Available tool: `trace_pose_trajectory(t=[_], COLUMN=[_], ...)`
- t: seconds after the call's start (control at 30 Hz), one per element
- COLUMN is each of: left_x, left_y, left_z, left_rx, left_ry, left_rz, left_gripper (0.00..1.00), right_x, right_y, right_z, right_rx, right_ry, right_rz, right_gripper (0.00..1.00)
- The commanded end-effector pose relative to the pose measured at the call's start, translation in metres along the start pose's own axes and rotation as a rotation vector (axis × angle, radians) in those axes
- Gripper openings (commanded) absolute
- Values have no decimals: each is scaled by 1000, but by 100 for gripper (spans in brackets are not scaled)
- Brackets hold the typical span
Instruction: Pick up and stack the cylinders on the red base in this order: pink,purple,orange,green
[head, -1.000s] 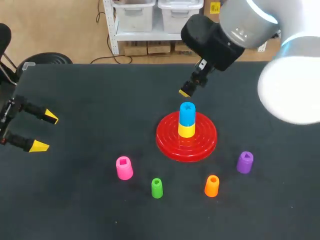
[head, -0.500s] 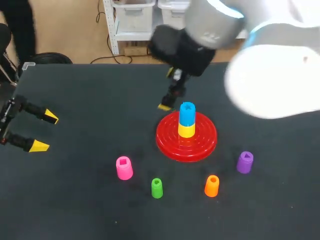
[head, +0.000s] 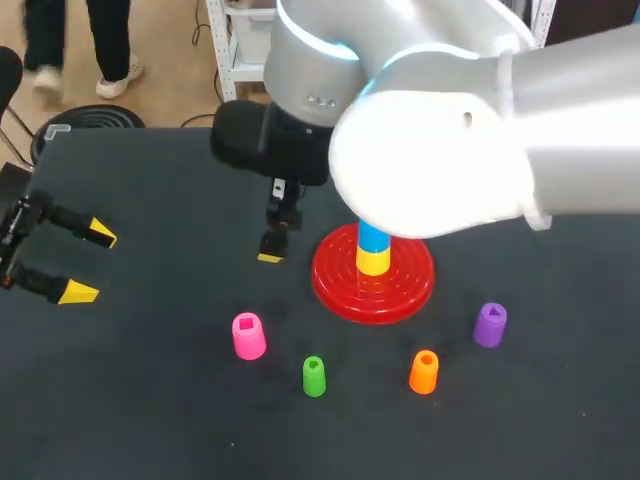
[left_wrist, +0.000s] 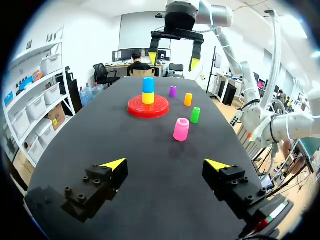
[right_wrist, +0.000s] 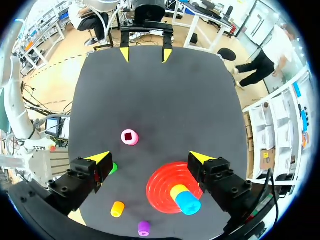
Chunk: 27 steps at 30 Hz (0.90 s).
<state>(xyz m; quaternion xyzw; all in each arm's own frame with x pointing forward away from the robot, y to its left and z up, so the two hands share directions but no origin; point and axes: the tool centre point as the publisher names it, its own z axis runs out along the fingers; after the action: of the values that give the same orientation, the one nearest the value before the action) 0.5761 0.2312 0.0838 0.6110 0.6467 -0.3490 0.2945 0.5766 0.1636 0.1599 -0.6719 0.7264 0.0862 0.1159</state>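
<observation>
My right claw (right_wrist: 150, 157) swings left past the red base (head: 330, 288), fingers spread and empty, and now hangs just beyond the pink cylinder (head: 248, 335) standing near-left of that base, so the first pick looks close, while my left claw (head: 90, 263) waits wide open.

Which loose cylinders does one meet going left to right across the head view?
pink cylinder → green cylinder → orange cylinder → purple cylinder
</observation>
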Motion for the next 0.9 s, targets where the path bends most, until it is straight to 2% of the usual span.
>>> trace_pose_trajectory(t=[0.03,0.17,0.23,0.4,0.5,0.63,0.73,0.83,0.9], left_x=[1,1,1,1,1,1,1,1,1], left_y=[1,1,1,1,1,1,1,1,1], left_z=[0,0,0,0,0,0,0,0,0], left_rx=[1,1,1,1,1,1,1,1,1], left_ry=[-2,-2,-2,-2,-2,-2,-2,-2,-2], left_rz=[3,3,3,3,3,3,3,3,3], left_gripper=[100,100,100,100,100,100,100,100,100], right_x=[4,4,-4,-20,-25,-24,-19,-17,-14], right_y=[3,3,8,31,43,47,47,49,50], right_z=[-2,-2,2,28,42,58,69,82,92], right_rx=[4,4,-3,-86,-102,-115,-155,-151,-129], right_ry=[-7,-7,27,67,92,106,70,94,149], right_rz=[0,0,-33,-111,-143,-168,-166,-187,-201], right_gripper=[100,100,100,100,100,100,100,100,100])
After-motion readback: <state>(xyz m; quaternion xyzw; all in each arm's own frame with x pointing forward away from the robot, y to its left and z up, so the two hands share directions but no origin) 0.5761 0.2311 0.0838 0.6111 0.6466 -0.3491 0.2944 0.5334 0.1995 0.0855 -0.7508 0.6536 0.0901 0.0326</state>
